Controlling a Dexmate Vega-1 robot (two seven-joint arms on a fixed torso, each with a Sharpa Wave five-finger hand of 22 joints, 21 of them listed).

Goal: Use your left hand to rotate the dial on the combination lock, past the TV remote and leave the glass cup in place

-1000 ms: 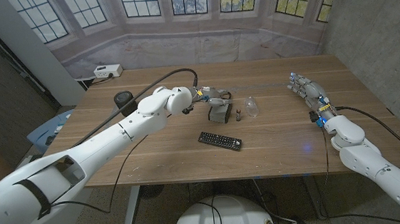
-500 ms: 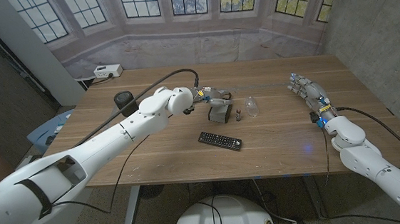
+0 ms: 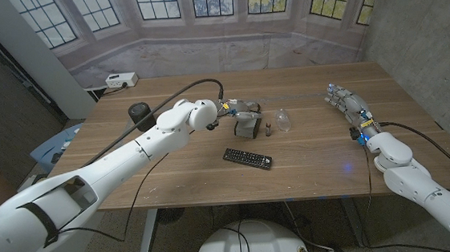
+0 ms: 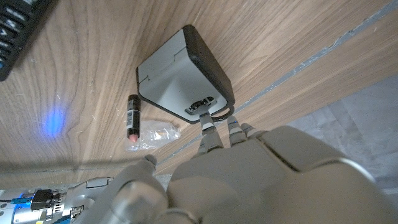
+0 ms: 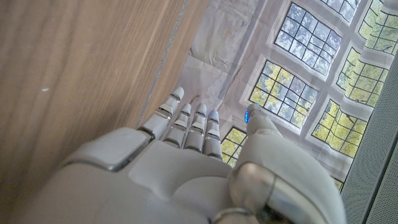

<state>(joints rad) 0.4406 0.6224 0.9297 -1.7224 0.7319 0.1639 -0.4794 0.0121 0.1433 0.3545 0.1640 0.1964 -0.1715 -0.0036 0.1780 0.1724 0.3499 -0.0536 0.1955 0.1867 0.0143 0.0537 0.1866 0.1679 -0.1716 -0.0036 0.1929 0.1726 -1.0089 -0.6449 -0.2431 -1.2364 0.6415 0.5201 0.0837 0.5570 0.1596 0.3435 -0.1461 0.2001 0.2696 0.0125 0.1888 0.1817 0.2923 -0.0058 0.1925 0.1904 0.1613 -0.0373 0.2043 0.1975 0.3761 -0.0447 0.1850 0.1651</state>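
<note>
Left hand [image 3: 238, 109] has crept onto the lock [image 3: 247, 127] at 12 o'clock of the remote [image 3: 248, 157]; grip unclear, dial-turning imminent.

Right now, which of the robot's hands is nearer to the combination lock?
Left. The left hand is at the combination lock, fingers reaching its top. The right hand waits far off, near the table's right edge.

The wooden table [image 3: 308, 156] carries a TV remote [image 3: 248, 158], grey combination lock [image 3: 247, 127], glass cup [image 3: 282, 119] and what looks like a lipstick [image 3: 268, 131].
</note>
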